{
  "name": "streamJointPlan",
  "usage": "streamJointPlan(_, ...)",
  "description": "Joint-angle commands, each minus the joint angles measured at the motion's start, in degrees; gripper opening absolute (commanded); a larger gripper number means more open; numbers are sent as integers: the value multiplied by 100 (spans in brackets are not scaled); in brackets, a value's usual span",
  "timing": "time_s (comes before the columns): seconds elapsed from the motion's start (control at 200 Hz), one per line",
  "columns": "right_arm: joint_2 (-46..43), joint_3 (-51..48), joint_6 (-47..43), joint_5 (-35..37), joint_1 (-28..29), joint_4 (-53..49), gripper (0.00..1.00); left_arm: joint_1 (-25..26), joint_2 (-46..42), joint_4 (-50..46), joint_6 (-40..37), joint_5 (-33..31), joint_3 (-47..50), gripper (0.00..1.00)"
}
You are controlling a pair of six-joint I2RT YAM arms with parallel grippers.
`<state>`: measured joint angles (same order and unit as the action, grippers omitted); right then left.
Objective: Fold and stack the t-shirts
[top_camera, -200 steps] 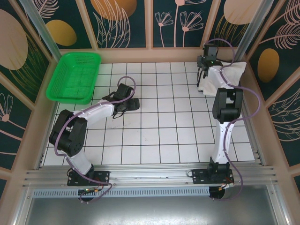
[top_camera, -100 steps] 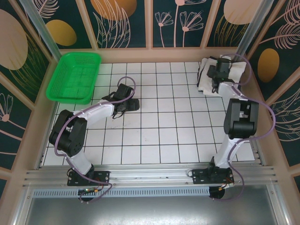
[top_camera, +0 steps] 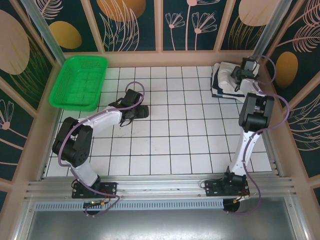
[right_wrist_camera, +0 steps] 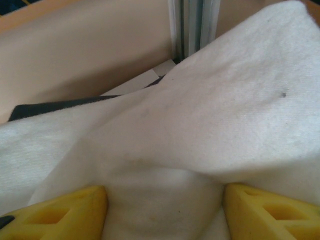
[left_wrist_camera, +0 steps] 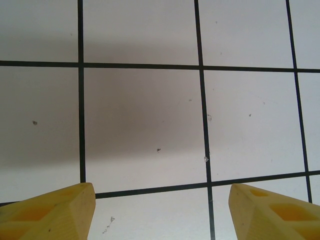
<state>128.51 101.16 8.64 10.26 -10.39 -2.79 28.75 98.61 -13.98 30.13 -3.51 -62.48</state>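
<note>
The cream t-shirt [top_camera: 224,79] lies folded in the back right corner on top of the navy t-shirt [top_camera: 216,93], of which a dark edge shows. In the right wrist view the cream t-shirt [right_wrist_camera: 200,115] bulges up between the yellow fingers [right_wrist_camera: 60,215], and a strip of the navy t-shirt [right_wrist_camera: 55,107] shows at the left. My right gripper [top_camera: 238,80] [right_wrist_camera: 165,215] is open and pressed down onto the cream cloth. My left gripper [top_camera: 143,111] [left_wrist_camera: 160,215] hangs open over bare white tiles left of centre.
A green mesh basket [top_camera: 80,82] stands at the back left. An aluminium post [right_wrist_camera: 192,25] and the beige wall rise just behind the shirts. White tiled table [top_camera: 170,135] stretches between the arms.
The right arm swung from the left side of the stack over to its right, back side, and its gripper came down onto the cream shirt. The left arm stayed still.
</note>
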Motion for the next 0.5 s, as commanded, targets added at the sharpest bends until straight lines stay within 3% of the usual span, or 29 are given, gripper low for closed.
streamJointPlan(0.0, 309, -19, 250, -68, 64, -796, 65, -36, -80, -77, -51, 42, -127, 71)
streamJointPlan(0.17, -82, -102, 199, -173, 129, -839, 74, -36, -278, -96, -68, -99, -80, 76)
streamJointPlan(0.215, -277, -133, 166, -140, 161, -826, 80, -36, -338, -89, -61, -131, -80, 77)
streamJointPlan(0.28, -620, -305, 178, -161, 179, -690, 99, -36, -483, -13, 4, -227, -39, 80)
streamJointPlan(0.415, -1395, -983, 62, -314, 187, -161, 99, -39, -987, 298, 120, -522, 221, 98)
streamJointPlan(0.495, -1876, -1676, -50, -269, 239, 361, 99, -37, -1312, 479, 99, -734, 368, 99)
